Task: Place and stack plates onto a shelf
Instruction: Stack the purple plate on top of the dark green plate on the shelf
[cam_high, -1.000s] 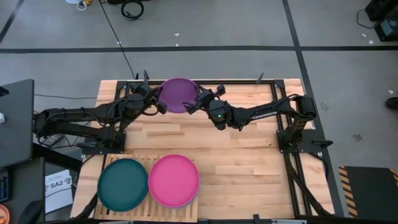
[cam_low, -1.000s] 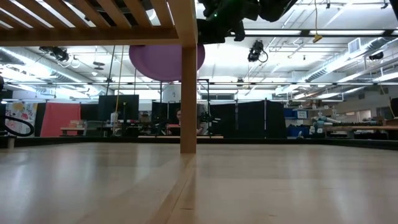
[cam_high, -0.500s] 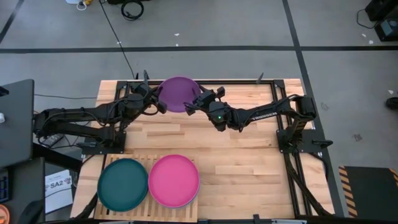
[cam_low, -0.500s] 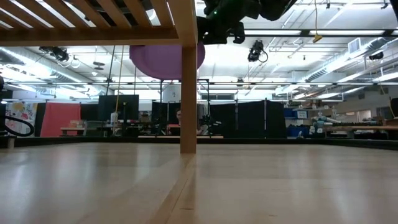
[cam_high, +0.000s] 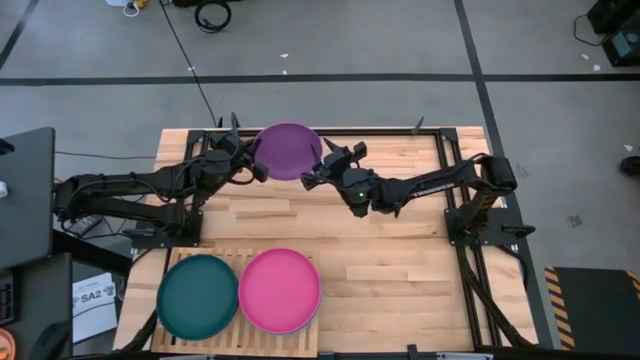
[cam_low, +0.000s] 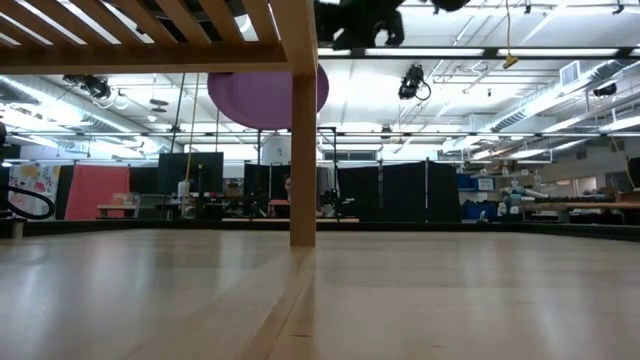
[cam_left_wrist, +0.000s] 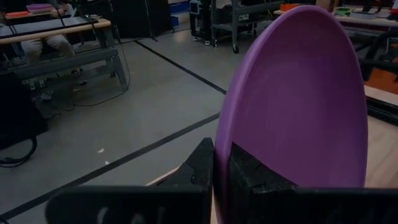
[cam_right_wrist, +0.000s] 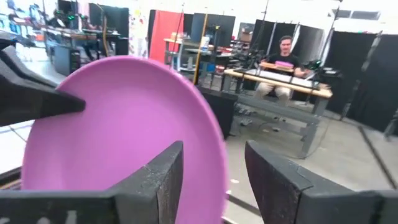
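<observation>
A: High view count? 3 plates in sight: purple plate (cam_high: 288, 151) at the tabletop's (cam_high: 400, 250) far edge, teal plate (cam_high: 198, 296) and magenta plate (cam_high: 280, 290) side by side on the shelf (cam_high: 240, 343) at the near edge.

B: Tools?

A: 2. Left tool (cam_high: 256, 170) clamped on the purple plate's left rim, holding it up off the tabletop. Right tool (cam_high: 315, 172) at its right rim, fingers (cam_right_wrist: 155, 180) spread, rim between them, no grip.
</observation>
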